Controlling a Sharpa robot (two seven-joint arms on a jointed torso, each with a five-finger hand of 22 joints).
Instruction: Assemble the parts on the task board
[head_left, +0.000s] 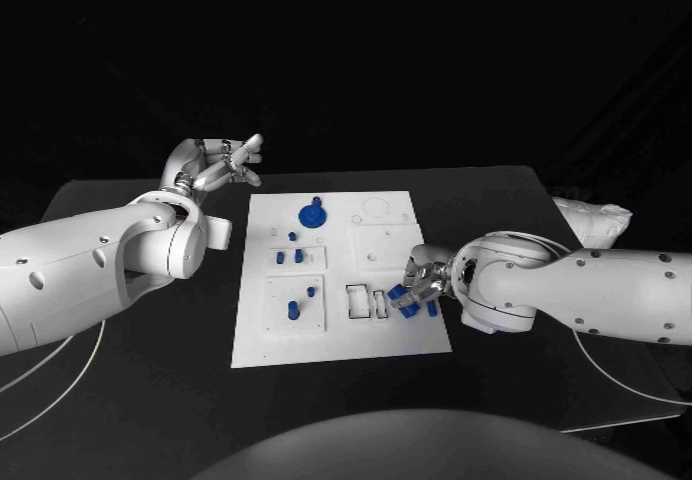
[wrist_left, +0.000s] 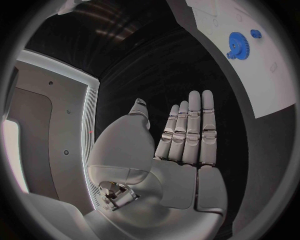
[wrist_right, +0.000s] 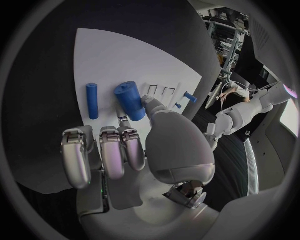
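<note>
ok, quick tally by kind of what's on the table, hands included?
Board: 1
Hands: 2, left hand and right hand
Gears: 2, large gear and small gear
Loose pieces by the right hand: 2, thin rod and thick cylinder
Small pegs: about 5, tiny, count uncertain
Total: about 12

You've got the silver right hand (wrist_right: 134, 150) pinching a fat blue plastic cylinder (wrist_right: 130, 100) over the white task board (wrist_right: 119, 55), thin blue rod (wrist_right: 92, 100) lying just beside it, two rectangular slots (wrist_right: 160, 92) nearby
</note>
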